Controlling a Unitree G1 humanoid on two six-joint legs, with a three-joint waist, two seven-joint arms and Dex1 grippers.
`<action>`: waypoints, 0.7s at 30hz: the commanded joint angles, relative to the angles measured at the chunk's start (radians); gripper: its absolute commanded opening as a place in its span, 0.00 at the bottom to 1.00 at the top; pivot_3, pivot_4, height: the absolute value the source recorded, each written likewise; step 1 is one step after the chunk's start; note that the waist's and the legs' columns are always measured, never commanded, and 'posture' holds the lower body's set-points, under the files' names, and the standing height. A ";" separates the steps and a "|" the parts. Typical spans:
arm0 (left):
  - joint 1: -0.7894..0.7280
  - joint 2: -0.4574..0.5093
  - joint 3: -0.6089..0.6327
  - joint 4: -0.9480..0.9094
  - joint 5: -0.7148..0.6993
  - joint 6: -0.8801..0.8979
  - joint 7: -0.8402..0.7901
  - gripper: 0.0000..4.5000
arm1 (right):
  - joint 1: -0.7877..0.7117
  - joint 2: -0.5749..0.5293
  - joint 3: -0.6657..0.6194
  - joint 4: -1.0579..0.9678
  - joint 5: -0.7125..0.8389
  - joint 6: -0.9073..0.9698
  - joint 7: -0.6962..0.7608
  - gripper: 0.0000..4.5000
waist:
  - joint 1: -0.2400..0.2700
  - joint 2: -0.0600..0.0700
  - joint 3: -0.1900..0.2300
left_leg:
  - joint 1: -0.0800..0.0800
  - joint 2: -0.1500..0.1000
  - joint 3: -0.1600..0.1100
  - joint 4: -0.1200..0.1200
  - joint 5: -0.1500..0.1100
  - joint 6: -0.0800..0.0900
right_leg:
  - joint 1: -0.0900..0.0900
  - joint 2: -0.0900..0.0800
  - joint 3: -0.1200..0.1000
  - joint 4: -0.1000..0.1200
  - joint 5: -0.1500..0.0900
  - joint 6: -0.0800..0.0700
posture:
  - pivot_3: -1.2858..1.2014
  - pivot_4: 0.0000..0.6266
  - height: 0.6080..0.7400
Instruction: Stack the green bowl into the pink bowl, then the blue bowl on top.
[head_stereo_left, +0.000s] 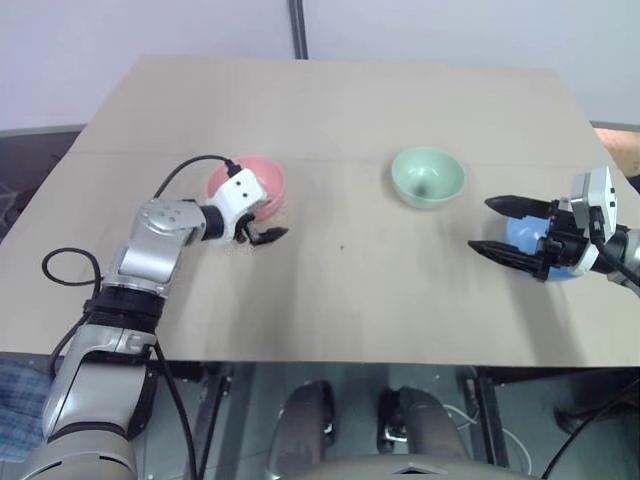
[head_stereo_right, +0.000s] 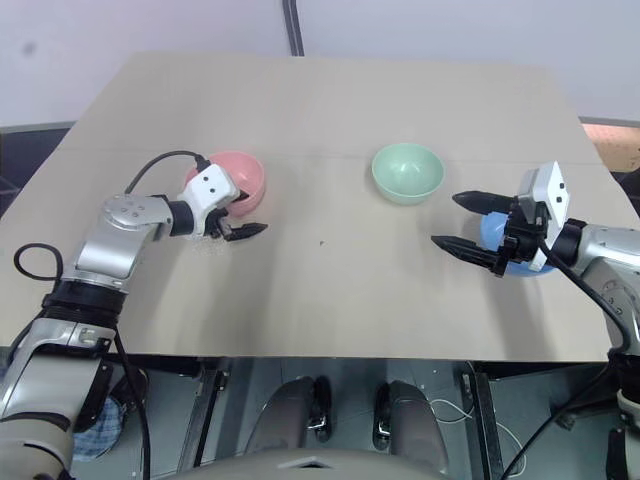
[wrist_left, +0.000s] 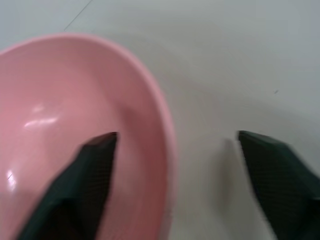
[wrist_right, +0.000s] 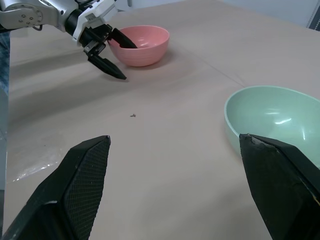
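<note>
Here the left end effector (head_stereo_right: 240, 222) straddles the pink bowl (head_stereo_right: 238, 180)'s rim, fingers spread, unclamped.

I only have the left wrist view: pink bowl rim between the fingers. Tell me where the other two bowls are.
Observer: The green bowl stands alone mid-table, upright and empty.
Operator: Give me the blue one.
Observer: The blue bowl sits near the table's right edge, behind the right tool.
Operator: Report that tool's state.
Observer: Its jaws are open, holding nothing.
</note>
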 joint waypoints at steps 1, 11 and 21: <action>-0.024 0.003 0.024 -0.025 -0.003 -0.013 -0.014 0.58 | 0.001 -0.012 -0.023 -0.033 0.022 -0.001 0.005 1.00 | 0.000 0.000 0.000 | 0.000 0.000 0.000 0.000 0.000 0.000 | 0.000 0.000 0.000 0.000 0.000 0.000 | 0.52 0.24 0.99; -0.052 0.000 0.001 -0.032 0.042 -0.094 -0.027 0.01 | -0.004 -0.009 -0.017 -0.012 0.010 -0.011 0.009 1.00 | 0.000 0.001 -0.001 | -0.001 0.000 -0.001 0.003 0.000 0.000 | 0.000 0.000 -0.001 0.002 0.000 0.000 | 0.52 0.24 0.99; -0.021 -0.119 -0.096 -0.252 0.015 -0.159 -0.140 0.01 | -0.006 0.004 -0.014 -0.004 -0.004 -0.026 -0.008 1.00 | -0.001 0.001 -0.001 | -0.003 0.000 -0.002 0.009 -0.001 0.001 | 0.000 0.000 -0.002 0.006 0.000 0.000 | 0.52 0.24 0.99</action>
